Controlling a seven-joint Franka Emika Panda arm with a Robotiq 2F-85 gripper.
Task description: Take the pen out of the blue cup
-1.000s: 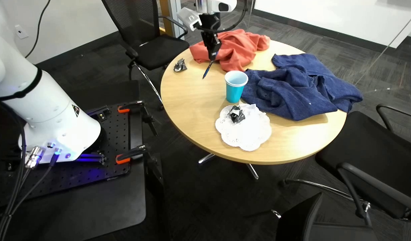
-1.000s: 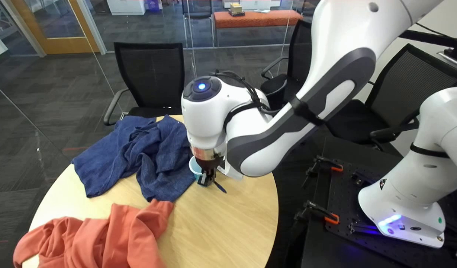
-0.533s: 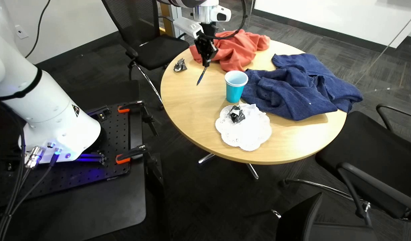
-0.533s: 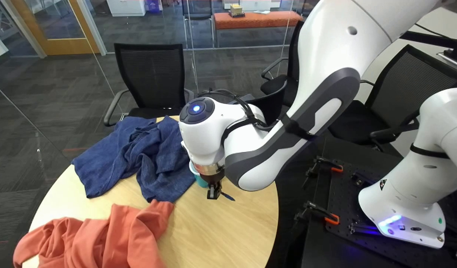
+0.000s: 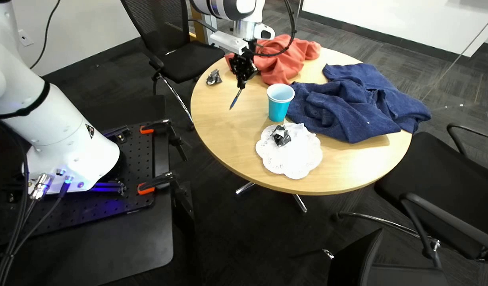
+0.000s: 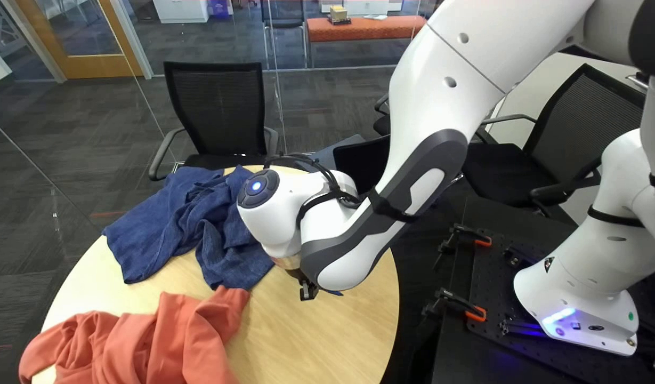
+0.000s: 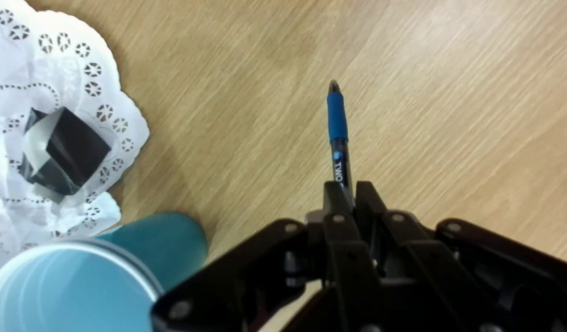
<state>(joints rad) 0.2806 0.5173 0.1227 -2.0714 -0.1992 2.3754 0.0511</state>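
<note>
The pen (image 5: 236,99) is thin, dark and blue-gripped. It hangs tip-down and tilted from my gripper (image 5: 241,85), outside the blue cup (image 5: 278,109). In the wrist view the pen (image 7: 337,117) sticks out from between the nearly closed fingertips of the gripper (image 7: 349,196); its upper part is hidden between the fingers. I cannot tell whether its tip touches the table. The cup stands upright beside the gripper; in the wrist view the cup (image 7: 172,244) is at lower left. In an exterior view the gripper (image 6: 308,291) shows, with the cup hidden behind the arm.
The round wooden table (image 5: 224,131) bears a white doily (image 5: 299,157) with a crumpled black wrapper (image 5: 281,136) on it. Another wrapper (image 5: 214,77) lies near the table's edge. A dark blue cloth (image 5: 347,107) is close to the cup. A red cloth (image 5: 285,55) lies behind the gripper.
My gripper has moved lower and nearer the robot base side, carrying the pen with it. The pen's tip now sits lower and further left in an exterior view. The cup has not moved.
</note>
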